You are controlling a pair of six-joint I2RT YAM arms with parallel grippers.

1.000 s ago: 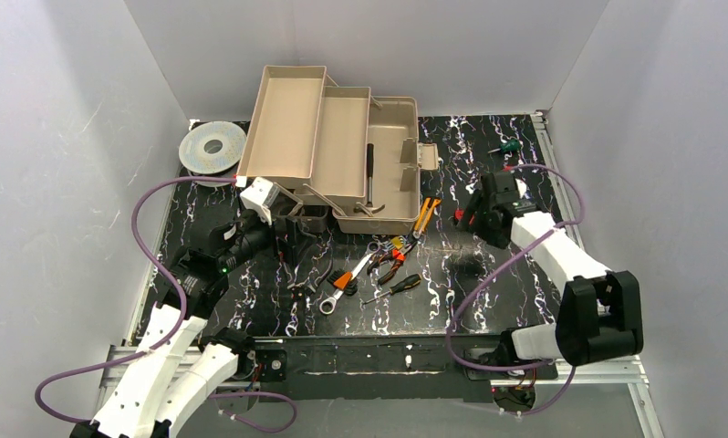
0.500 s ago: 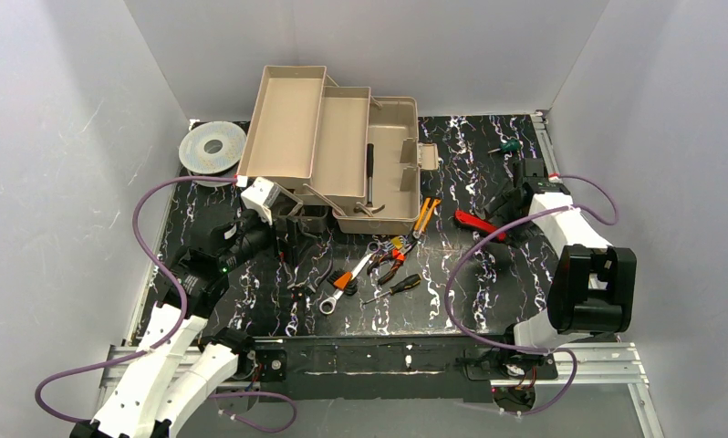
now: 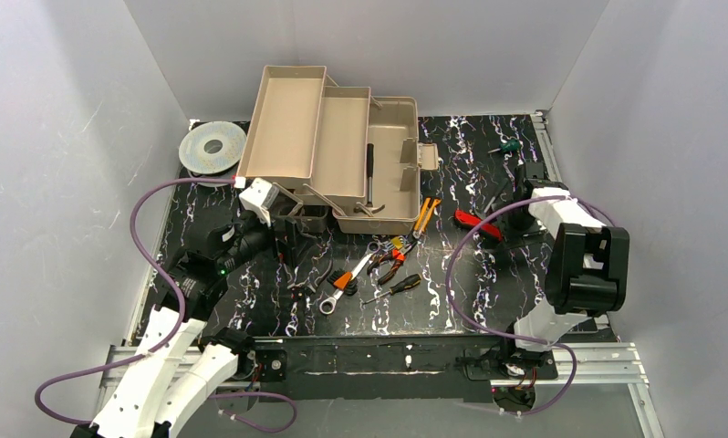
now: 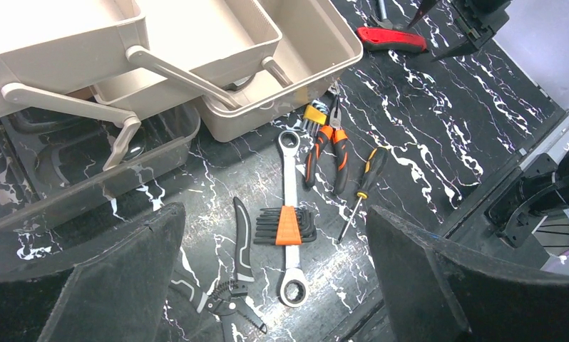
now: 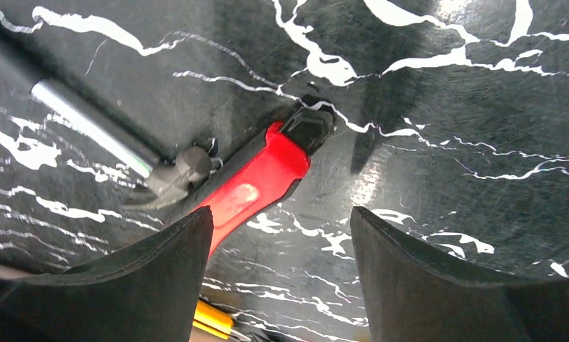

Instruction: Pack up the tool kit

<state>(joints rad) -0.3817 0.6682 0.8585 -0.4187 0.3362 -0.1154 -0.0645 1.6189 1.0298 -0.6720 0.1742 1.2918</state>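
Note:
The tan toolbox (image 3: 342, 155) stands open at the back, its trays folded out; it also shows in the left wrist view (image 4: 217, 50). My left gripper (image 3: 296, 239) is open and empty by the box's front left corner, above the loose tools (image 4: 274, 285). Below it lie a wrench (image 4: 290, 178), orange pliers (image 4: 324, 153), a screwdriver (image 4: 360, 189) and hex keys (image 4: 287, 224). My right gripper (image 3: 509, 219) is open and empty just right of the red knife (image 3: 475, 222). In the right wrist view the gripper (image 5: 282, 285) is low over the mat, with the knife (image 5: 257, 178) and the hammer head (image 5: 171, 178) just ahead.
A grey wire spool (image 3: 213, 146) lies at the back left. A green-handled screwdriver (image 3: 506, 146) lies at the back right. A yellow-handled tool (image 3: 426, 214) sits by the box's front. Black cutters (image 4: 224, 299) lie near the left fingers. Grey walls enclose the mat.
My right arm has moved a little to the right and reached lower. The red knife, partly under that gripper before, now lies uncovered on the mat. The left arm has not moved.

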